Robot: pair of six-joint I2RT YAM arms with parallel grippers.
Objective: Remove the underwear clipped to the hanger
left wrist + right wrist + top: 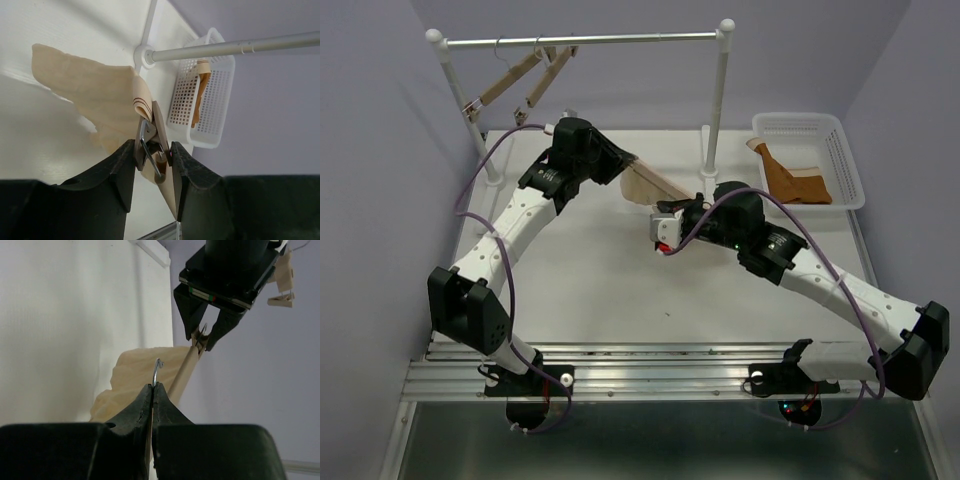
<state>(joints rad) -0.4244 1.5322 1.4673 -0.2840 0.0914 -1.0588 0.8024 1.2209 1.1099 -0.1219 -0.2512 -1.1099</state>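
Three hangers [505,82], two underwear [638,188], one basket [848,165].

underwear [642,190] on hanger [666,184], between left claw [153,148] and right claw [152,386], basket [800,120] back-right

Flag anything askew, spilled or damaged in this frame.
Nothing spilled or damaged. Only the two spare hangers stand out: they hang steeply tilted near the left end of the rail. The underwear droops crumpled from the held hanger, expected mid-task.

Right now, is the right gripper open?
No: the right wrist view shows the right gripper shut, its fingers pinched together on the thin metal hook of the hanger.
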